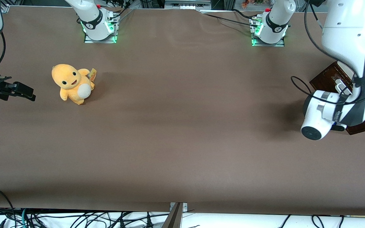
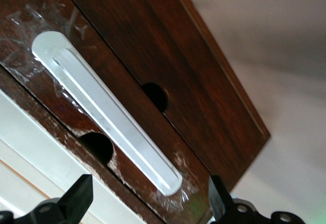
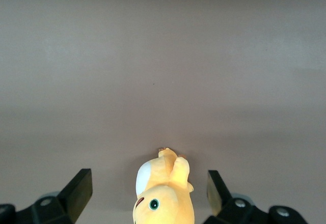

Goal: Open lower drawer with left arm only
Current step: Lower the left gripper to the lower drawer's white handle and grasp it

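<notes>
The lower drawer (image 2: pixel 76 40) has a dark brown glossy front and a long white bar handle (image 2: pixel 104 109). In the left wrist view my left gripper (image 2: pixel 148 187) is open just in front of this panel. Its black fingertips (image 2: pixel 80 191) stand wide apart, with one end of the handle between them and not touching it. In the front view the left arm (image 1: pixel 328 107) bends down over the dark drawer front (image 1: pixel 323 79) at the working arm's end of the table. Its wrist hides the gripper there. A bit of the white handle (image 1: pixel 341 86) shows beside the wrist.
A cream cabinet panel (image 2: pixel 35 158) adjoins the drawer front, and a second dark panel (image 2: pixel 193 66) with a round notch lies beside it. An orange plush toy (image 1: pixel 72 84) sits on the brown table (image 1: pixel 182 133) toward the parked arm's end.
</notes>
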Action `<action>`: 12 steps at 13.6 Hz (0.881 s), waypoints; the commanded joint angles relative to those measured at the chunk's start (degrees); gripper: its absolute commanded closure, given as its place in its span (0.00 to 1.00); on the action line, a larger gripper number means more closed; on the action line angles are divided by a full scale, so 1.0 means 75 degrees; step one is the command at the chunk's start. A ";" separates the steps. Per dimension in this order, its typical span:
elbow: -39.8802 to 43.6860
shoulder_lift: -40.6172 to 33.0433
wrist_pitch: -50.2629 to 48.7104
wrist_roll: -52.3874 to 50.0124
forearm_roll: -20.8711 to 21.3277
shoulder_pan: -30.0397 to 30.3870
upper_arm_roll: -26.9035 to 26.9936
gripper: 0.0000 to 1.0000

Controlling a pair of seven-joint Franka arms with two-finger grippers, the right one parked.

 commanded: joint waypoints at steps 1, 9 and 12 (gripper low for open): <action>0.0247 0.0441 -0.0418 -0.0552 0.0597 -0.0109 0.0037 0.00; 0.0247 0.0923 -0.0537 -0.1058 0.1325 -0.0027 0.0049 0.64; 0.0247 0.0982 -0.0618 -0.1058 0.1477 -0.0039 0.0049 0.86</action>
